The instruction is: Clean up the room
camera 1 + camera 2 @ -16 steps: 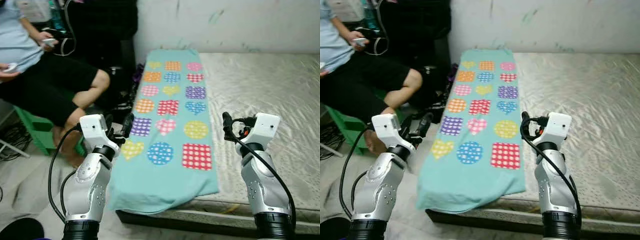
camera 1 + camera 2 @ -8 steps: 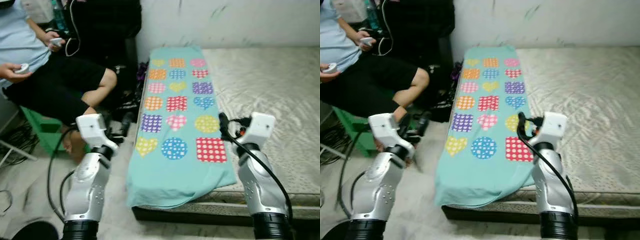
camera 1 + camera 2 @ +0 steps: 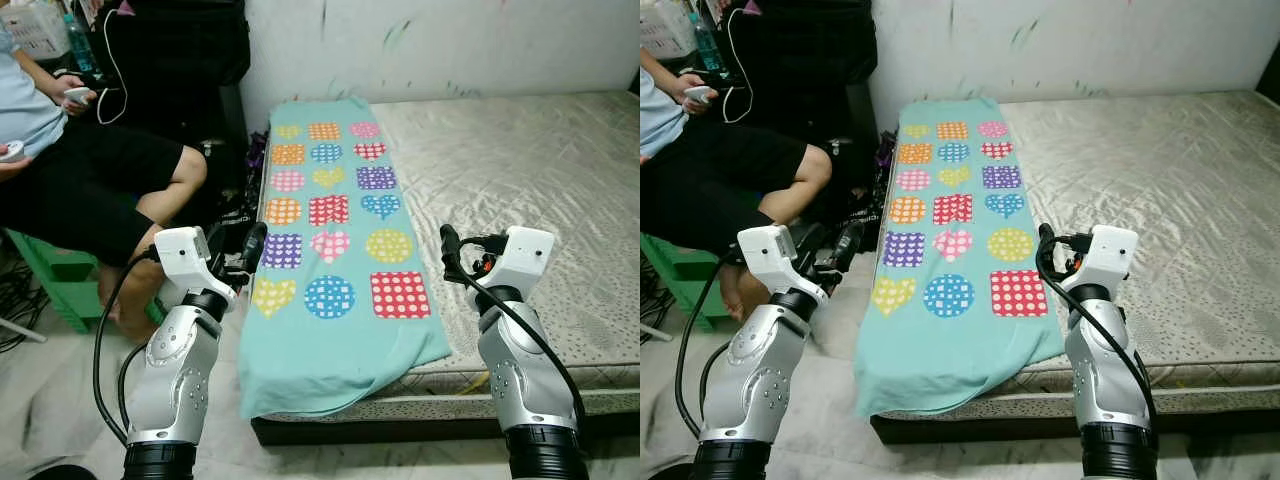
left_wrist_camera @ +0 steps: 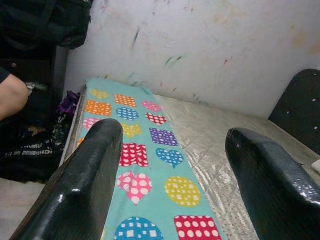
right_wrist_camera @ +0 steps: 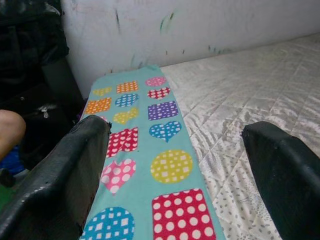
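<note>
A teal blanket with coloured hearts, circles and squares lies along the left side of a bare beige mattress. Its near end hangs crumpled over the mattress's front edge. My left gripper is raised just left of the blanket, beside the bed, and stands open with nothing between its fingers. My right gripper is held over the mattress at the blanket's right border, also open and empty. In the right wrist view the blanket runs ahead between the fingers.
A person sits on a green stool at the left, close to my left arm, holding small devices. Black bags are piled against the white wall beside the bed's head. Grey floor lies before the bed.
The whole picture has swung and shifted, so the camera has moved. Both arms keep the same raised pose with open grippers. The blanket lies as before.
</note>
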You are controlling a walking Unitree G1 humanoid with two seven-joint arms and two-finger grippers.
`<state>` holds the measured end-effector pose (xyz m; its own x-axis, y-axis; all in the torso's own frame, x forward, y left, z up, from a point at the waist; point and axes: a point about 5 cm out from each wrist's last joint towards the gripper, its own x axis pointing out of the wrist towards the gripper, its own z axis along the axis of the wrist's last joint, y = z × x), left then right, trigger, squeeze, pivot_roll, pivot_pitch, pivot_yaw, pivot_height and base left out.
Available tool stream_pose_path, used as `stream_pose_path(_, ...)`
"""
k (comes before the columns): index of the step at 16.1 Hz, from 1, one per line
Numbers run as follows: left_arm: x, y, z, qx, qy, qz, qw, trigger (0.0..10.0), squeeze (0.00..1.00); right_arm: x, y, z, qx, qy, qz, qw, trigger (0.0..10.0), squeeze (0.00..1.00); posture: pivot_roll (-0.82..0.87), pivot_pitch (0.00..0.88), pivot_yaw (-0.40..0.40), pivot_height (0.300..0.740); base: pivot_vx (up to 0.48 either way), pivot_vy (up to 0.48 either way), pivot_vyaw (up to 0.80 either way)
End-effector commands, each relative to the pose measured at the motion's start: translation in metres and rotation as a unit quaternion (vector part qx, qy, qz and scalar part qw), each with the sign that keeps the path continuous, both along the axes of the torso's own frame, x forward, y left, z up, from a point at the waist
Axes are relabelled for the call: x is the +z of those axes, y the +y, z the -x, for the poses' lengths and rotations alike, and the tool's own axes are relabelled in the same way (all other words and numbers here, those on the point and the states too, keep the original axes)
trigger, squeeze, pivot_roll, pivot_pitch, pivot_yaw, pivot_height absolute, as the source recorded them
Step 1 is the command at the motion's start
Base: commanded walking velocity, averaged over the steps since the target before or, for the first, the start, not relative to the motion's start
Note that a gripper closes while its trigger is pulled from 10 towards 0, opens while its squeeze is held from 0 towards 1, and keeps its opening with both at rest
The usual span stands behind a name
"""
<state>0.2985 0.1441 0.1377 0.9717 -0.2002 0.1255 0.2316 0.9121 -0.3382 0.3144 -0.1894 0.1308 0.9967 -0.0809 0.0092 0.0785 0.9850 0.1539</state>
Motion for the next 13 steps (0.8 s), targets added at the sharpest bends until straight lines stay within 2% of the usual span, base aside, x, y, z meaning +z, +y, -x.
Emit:
stream_pose_path(1,0.0027,0.0021,0.0006,-0.001,-0.006,-0.005,1.000,10.0,0.00,0.0028,0.0023,-0.0019,0.001,-0.004,-0.002,1.000,10.0,0.00,-0.13,0.000,0.061,0.740,0.000,0.000,-0.44)
stream_pose_path(4,0.0027,0.0016,0.0008,-0.003,-0.006,-0.005,1.000,10.0,0.00,0.0027,0.0020,-0.0018,0.000,-0.004,-0.001,1.000,10.0,0.00,-0.13,0.000,0.063,0.740,0.000,0.000,-0.15)
stream_pose_path(8,0.0031,0.0011,0.0007,-0.006,-0.007,-0.007,1.000,10.0,0.00,0.0036,0.0016,-0.0028,0.001,-0.005,-0.001,1.000,10.0,0.00,-0.13,0.000,0.064,0.740,0.275,0.000,0.00)
stream_pose_path(13,0.0027,0.0008,0.0008,-0.007,-0.006,-0.008,1.000,10.0,0.00,0.0037,0.0016,-0.0031,0.001,-0.006,-0.002,1.000,10.0,0.00,-0.13,0.000,0.064,0.740,0.122,0.000,-0.70)
